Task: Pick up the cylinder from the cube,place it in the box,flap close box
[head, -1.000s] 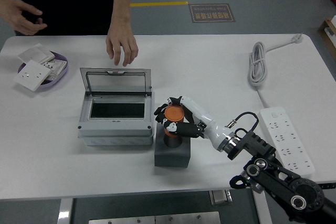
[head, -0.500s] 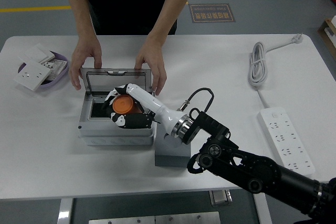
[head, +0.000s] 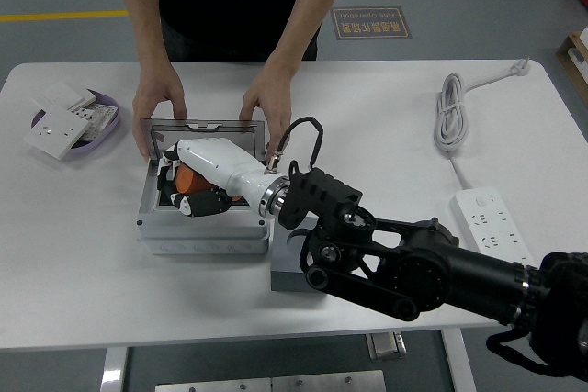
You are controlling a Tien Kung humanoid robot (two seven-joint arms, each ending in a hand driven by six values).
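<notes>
The orange cylinder is in my right hand, whose fingers are curled around it low inside the open grey box. The box lid stands up at the back, held at both corners by a person's hands. The dark grey cube sits right of the box, partly hidden under my right arm. My left arm is out of view.
A purple dish with white wall sockets lies at the far left. A white power strip and a coiled grey cable lie on the right. The person stands at the table's far side.
My right hand has carried the cylinder from over the cube leftward and down into the box. The person has moved both hands to the lid's corners and holds it.
</notes>
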